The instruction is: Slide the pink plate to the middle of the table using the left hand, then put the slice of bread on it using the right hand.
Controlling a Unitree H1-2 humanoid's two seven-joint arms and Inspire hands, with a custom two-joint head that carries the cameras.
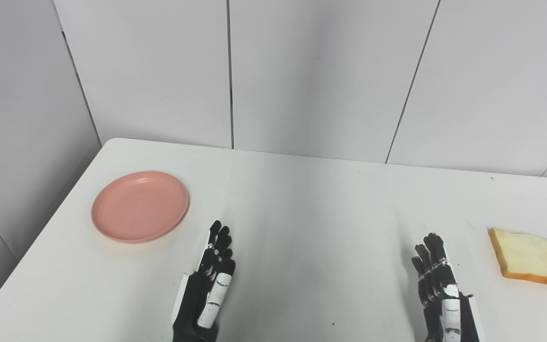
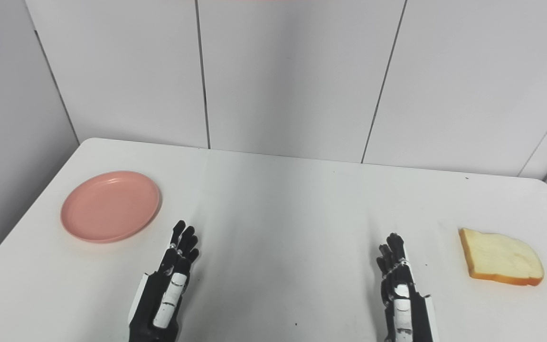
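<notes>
Left eye view: one pink plate [image 1: 140, 206] was seen at the left of the white tabletop [image 1: 302, 213], and one bread slice [image 1: 531, 257] flat at the right, its long axis running left to right, its edge nearly cut off. Left hand [image 1: 209, 285] and right hand [image 1: 439, 285] were held flat, fingers extended, holding nothing; both wrists were cropped.

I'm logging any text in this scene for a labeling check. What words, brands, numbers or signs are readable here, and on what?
None. The pink plate, the slice of bread, the white table and the wall panels are all bare of print. The left hand and right hand show only white patches, no readable marks.
</notes>
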